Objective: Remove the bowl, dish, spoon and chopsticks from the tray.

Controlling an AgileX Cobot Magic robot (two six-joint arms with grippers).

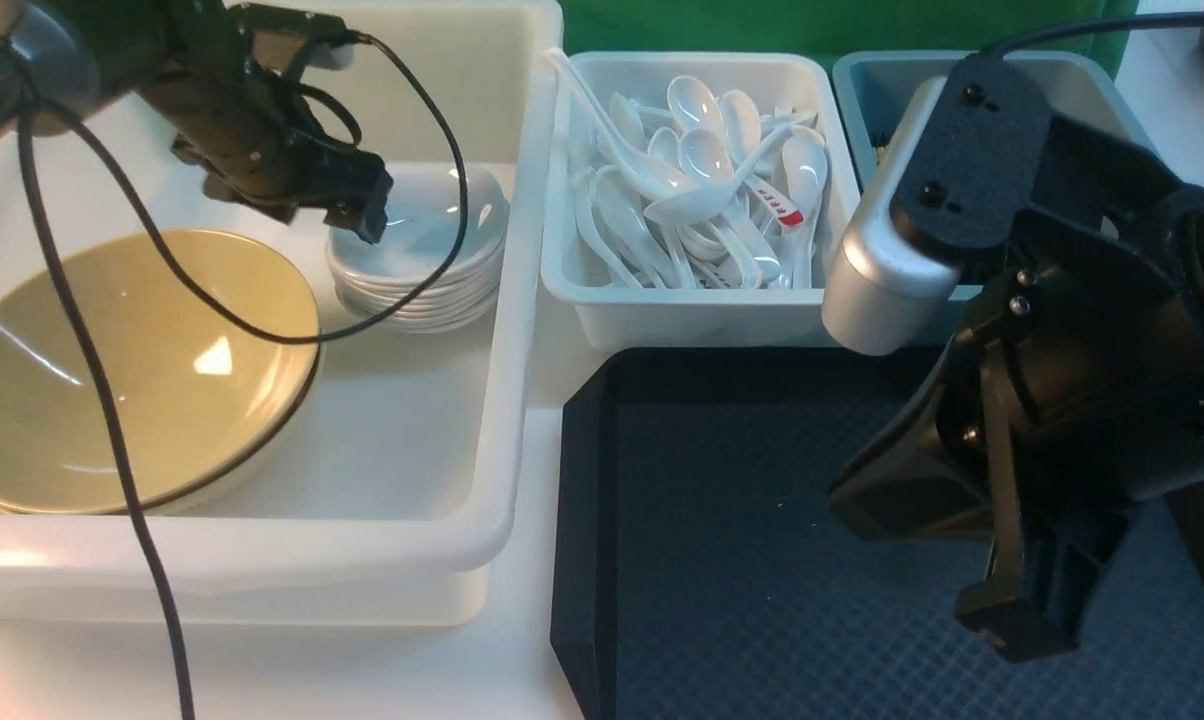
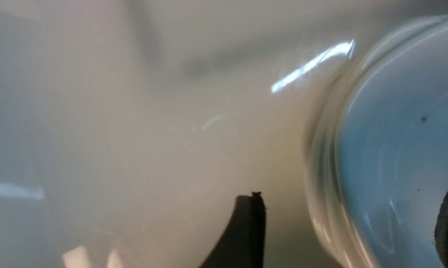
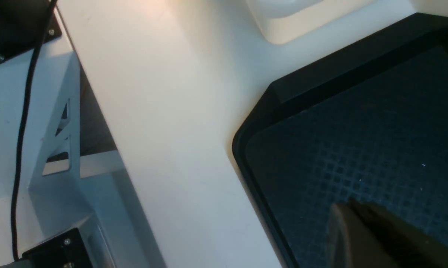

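Four task things: all appear off the tray (image 1: pixel 812 560), whose visible textured floor is bare; its far-right part hides behind the right arm.
Bowl: the bowl (image 1: pixel 132 370) lies tilted in the near-left part of the big white tub (image 1: pixel 442 480), leaning against the tub's left side.
Dish: the dish (image 1: pixel 427 215) sits topmost on a stack of like white dishes, far-right in that tub, just right of the bowl.
Spoon: plain white spoons fill the middle tub (image 1: pixel 692 310); I cannot tell which one is the task's.
Chopsticks: not visible; the grey-blue tub (image 1: pixel 867 90) at far right is mostly hidden.
Left gripper: the left gripper (image 1: pixel 362 205) hovers at the dish's left edge, jaws spread wide and holding nothing; in the left wrist view one fingertip (image 2: pixel 246 230) stands outside the rim and the other over the dish's basin.
Right gripper: the right gripper (image 1: pixel 1012 610) hangs over the tray's right side, jaws closed and empty.
Step in hand: releasing the dish onto the stack, probably the last placement.
Next move: lift the left gripper straight up, clear of the rim, so the stack stays undisturbed.
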